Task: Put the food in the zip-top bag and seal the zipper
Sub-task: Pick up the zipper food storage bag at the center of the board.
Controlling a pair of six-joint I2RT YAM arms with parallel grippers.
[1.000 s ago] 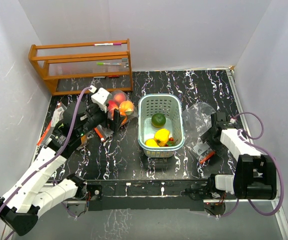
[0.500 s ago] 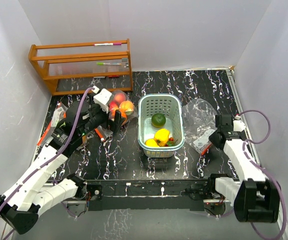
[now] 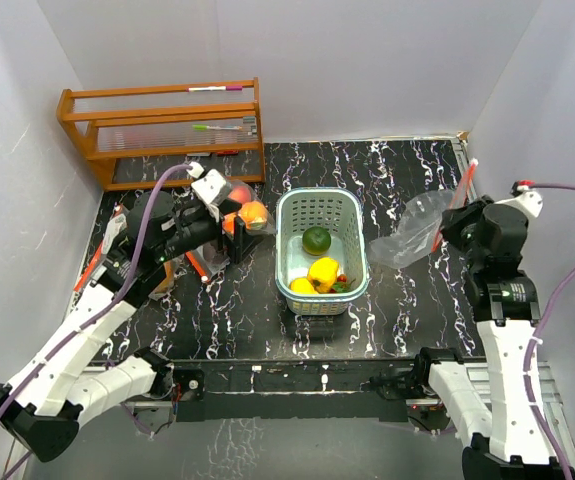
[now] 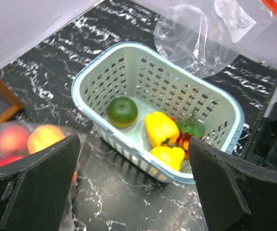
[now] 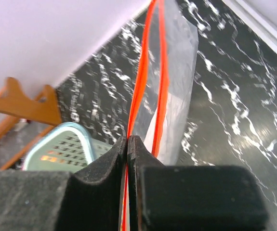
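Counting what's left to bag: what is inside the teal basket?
Inside the basket: a green fruit, two yellow fruits, and a red piece with green leaves, partly hidden by them. Anything underneath is covered.

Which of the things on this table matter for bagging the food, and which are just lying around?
For the job: clear bag pinched in the right gripper; green fruit and yellow fruit in the basket; orange fruit already bagged.
Lying about: wooden rack; pens on it.
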